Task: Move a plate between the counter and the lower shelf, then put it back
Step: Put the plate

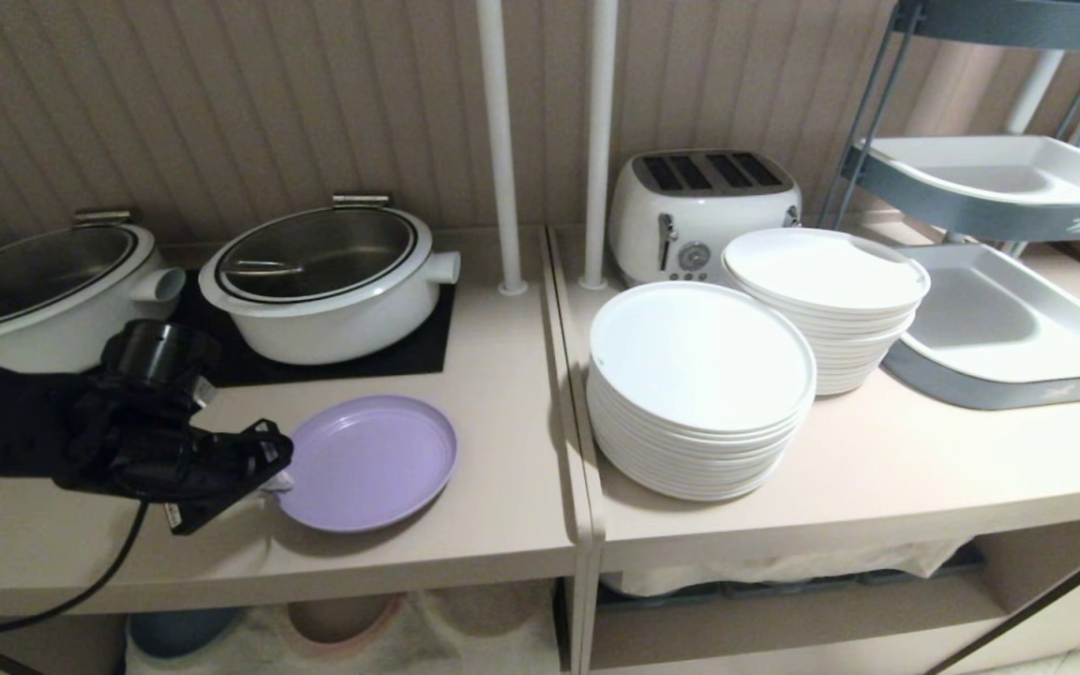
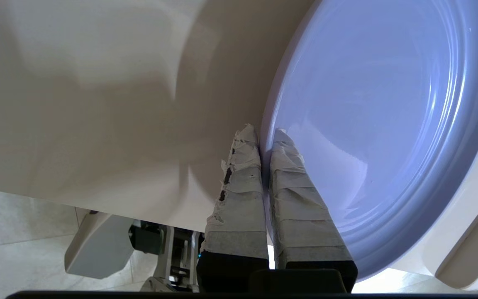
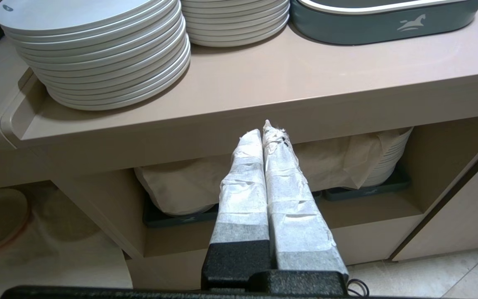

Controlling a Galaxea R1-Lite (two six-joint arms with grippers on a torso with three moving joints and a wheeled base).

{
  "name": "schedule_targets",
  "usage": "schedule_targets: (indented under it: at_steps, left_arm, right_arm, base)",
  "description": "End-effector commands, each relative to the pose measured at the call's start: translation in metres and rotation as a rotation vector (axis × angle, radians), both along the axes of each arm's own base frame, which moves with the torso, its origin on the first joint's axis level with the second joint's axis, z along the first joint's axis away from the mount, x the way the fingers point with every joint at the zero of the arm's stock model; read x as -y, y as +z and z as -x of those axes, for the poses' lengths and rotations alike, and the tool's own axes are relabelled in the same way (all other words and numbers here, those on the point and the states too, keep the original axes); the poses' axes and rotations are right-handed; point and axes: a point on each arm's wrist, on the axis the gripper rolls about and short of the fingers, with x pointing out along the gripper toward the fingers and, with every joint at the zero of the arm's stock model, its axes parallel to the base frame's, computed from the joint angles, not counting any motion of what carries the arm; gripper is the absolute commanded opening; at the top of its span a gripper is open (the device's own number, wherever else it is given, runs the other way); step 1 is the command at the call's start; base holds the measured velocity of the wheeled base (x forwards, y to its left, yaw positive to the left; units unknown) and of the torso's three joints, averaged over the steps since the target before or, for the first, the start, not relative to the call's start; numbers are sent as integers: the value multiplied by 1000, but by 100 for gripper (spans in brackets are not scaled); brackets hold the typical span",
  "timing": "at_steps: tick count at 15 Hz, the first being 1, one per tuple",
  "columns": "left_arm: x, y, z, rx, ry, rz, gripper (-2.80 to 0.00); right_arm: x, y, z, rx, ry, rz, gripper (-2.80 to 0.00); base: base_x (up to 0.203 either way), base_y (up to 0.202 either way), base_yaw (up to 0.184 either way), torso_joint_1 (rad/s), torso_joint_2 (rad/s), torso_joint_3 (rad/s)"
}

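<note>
The lilac plate (image 1: 367, 461) is held slightly raised near the front of the counter (image 1: 493, 394), just ahead of the black hob (image 1: 413, 352). My left gripper (image 1: 276, 483) reaches in from the left and is shut on the plate's left rim. In the left wrist view the taped fingers (image 2: 239, 182) pinch the rim of the plate (image 2: 367, 104), one finger outside and one inside, with the left gripper (image 2: 264, 135) at its edge. The lower shelf (image 1: 446, 637), draped in white cloth, opens under the counter. My right gripper (image 3: 266, 129) is shut and empty, hanging before the neighbouring cabinet.
Two white pots (image 1: 324, 281) (image 1: 34, 291) sit on the hob behind the plate. To the right stand two stacks of white plates (image 1: 699, 394) (image 1: 826, 300), a toaster (image 1: 704, 211) and grey-blue trays (image 1: 999, 328). A blue plate (image 1: 179, 630) and a pink-rimmed plate (image 1: 338, 619) rest on the shelf.
</note>
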Motion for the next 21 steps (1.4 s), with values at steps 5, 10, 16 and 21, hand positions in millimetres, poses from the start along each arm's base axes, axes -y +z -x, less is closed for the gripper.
schedule_targets:
  at_steps: [5, 10, 16, 21]
  left_arm:
    - [0, -2, -1, -7, 3, 3, -280]
    - [-2, -3, -2, -11, 9, 3, 0]
    - [-3, -4, -5, 2, 13, 2, 0]
    - [-3, -2, -5, 13, 14, 2, 0]
  right_arm:
    - [0, 0, 0, 1, -1, -1, -280]
    - [0, 0, 0, 0, -1, -1, -280]
    - [0, 0, 0, 2, 1, -1, -280]
    - [0, 0, 0, 2, 1, -1, -280]
  base:
    - [0, 0, 0, 0, 0, 0]
    - [0, 0, 0, 0, 0, 0]
    - [0, 0, 0, 0, 0, 0]
    - [0, 0, 0, 0, 0, 0]
